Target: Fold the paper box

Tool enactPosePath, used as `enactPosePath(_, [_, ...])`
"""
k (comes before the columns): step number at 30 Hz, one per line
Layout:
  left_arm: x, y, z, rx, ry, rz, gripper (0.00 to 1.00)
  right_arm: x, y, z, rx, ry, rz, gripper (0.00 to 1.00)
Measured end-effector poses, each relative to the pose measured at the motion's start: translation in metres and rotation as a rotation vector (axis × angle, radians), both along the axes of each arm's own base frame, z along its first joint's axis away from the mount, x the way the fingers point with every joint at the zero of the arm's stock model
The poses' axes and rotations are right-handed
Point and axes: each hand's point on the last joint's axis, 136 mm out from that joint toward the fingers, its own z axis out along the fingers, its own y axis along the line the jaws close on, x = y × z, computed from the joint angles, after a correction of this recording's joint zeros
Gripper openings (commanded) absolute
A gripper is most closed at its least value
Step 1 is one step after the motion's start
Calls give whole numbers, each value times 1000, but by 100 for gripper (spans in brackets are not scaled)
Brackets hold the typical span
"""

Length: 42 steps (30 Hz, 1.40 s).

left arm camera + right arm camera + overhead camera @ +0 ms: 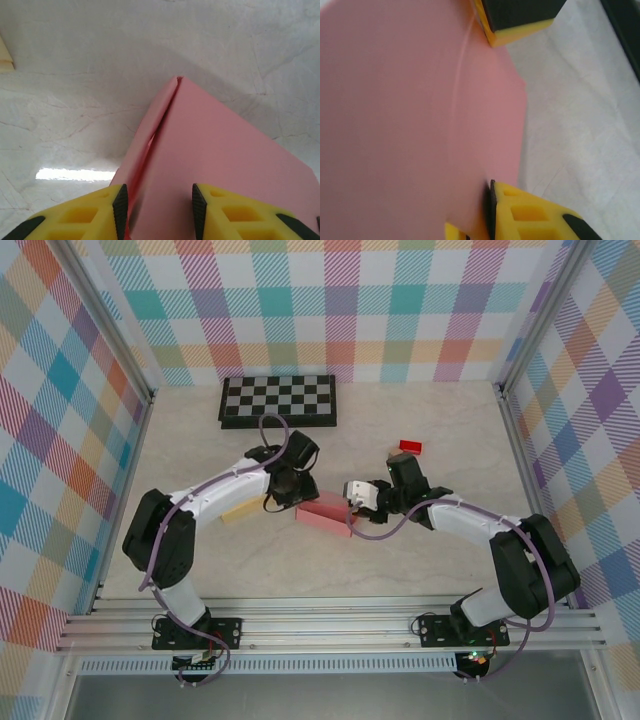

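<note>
The pink paper box [325, 517] lies mid-table between both arms. My left gripper [297, 498] is at its left end. In the left wrist view the box [215, 150] shows a folded ridge running toward me, and the left gripper [158, 210] straddles that ridge, still closing and not yet clamped on the pink paper. My right gripper [352, 505] is at the box's right end. In the right wrist view a pink panel [395, 125] passes between the slightly parted jaws of the right gripper [475, 210], with one pad beside the sheet.
A black-and-white chessboard [278, 401] lies at the back. A small red piece [410, 447] sits behind the right arm, and a cream block [238, 511] lies left of the box under the left arm. Checked walls enclose the table on three sides.
</note>
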Motion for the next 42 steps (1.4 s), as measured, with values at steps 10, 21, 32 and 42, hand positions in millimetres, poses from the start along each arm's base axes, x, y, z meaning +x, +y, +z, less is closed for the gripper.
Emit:
enactPosePath(10, [-21, -11, 5, 143, -134, -64, 34, -19, -21, -2, -75, 102, -86, 62])
enactPosePath(21, [-29, 8, -9, 233, -188, -37, 34, -44, -31, 39, -50, 135, -101, 84])
enactPosePath(32, [-41, 35, -16, 272, -227, 49, 35, -22, -32, 82, 185, 417, -540, 80])
enactPosePath(42, [-50, 52, -28, 290, -270, 108, 37, 0, -14, -7, 130, 838, -977, 73])
